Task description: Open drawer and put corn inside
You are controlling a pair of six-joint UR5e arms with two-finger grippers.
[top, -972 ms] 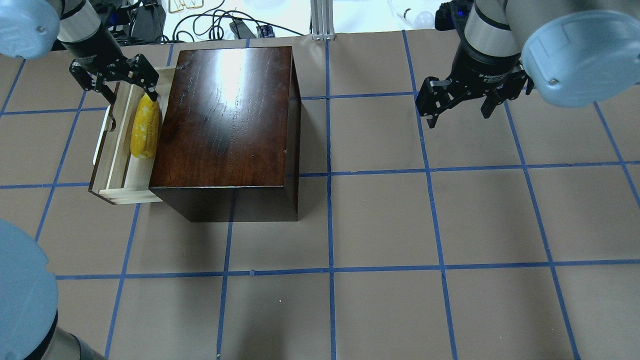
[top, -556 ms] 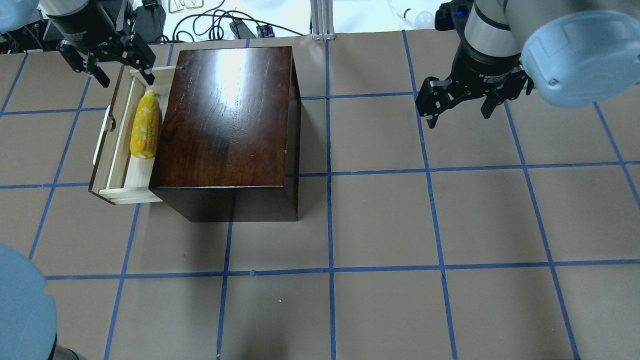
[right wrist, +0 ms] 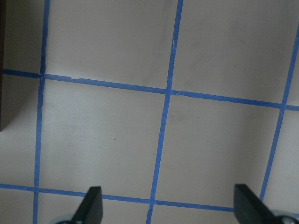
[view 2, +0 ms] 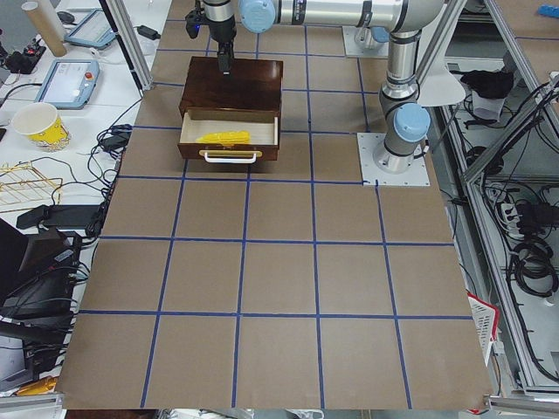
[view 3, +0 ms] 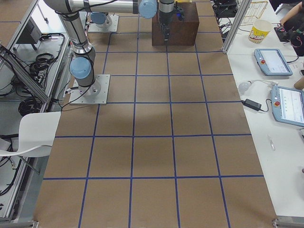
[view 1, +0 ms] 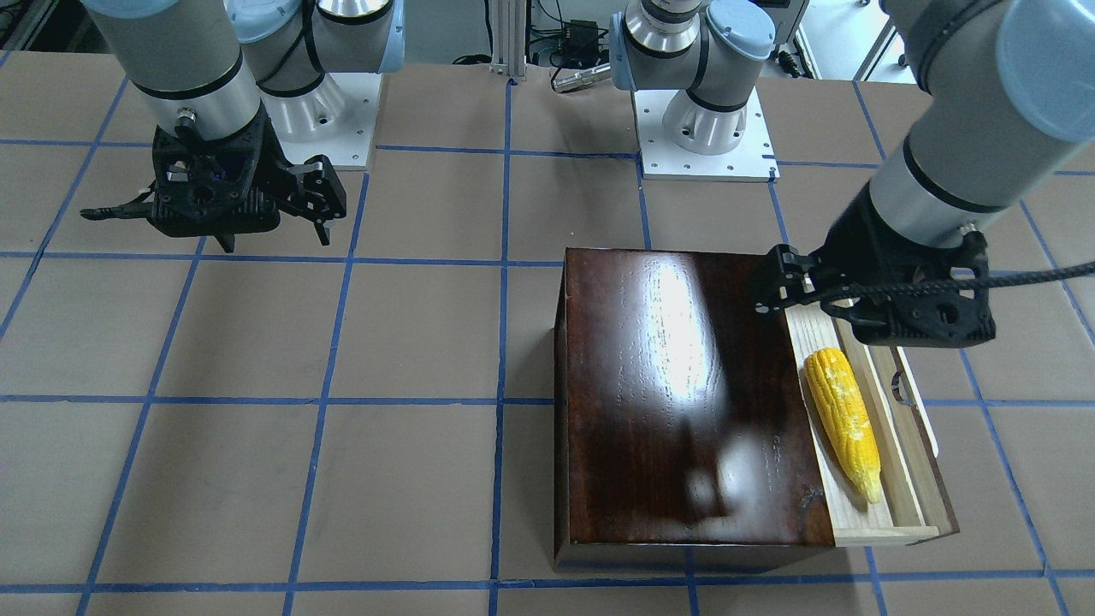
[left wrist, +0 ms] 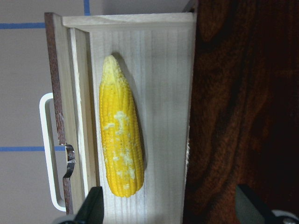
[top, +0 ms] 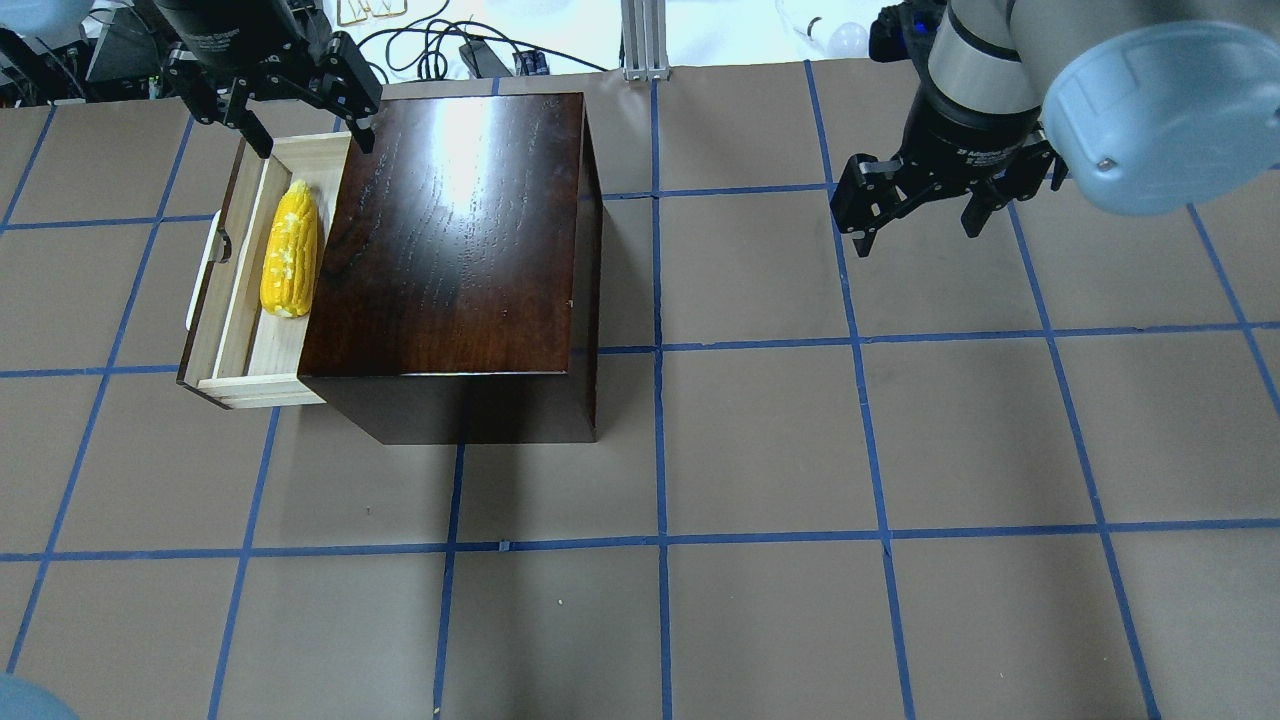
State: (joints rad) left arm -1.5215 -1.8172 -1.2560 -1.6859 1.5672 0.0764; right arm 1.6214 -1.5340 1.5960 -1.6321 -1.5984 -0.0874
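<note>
The yellow corn (top: 290, 250) lies lengthwise in the pulled-out drawer (top: 232, 300), a pale-wood tray with a white handle (top: 203, 275). The drawer sticks out of the left side of the dark-brown box (top: 450, 230). My left gripper (top: 308, 125) is open and empty, raised above the drawer's middle and clear of the corn. The left wrist view looks straight down on the corn (left wrist: 121, 140) in the drawer (left wrist: 163, 93). My right gripper (top: 915, 225) is open and empty over bare table to the right of the box. The front view also shows the corn (view 1: 843, 421).
The table is brown with a blue tape grid. Cables and devices (top: 430, 40) and an aluminium post (top: 645, 40) lie beyond its far edge. The arm bases (view 1: 701, 120) stand at the robot's side of the table.
My left gripper has risen higher and moved toward the box, staying open. The corn stays in the drawer. The right arm has not moved.
</note>
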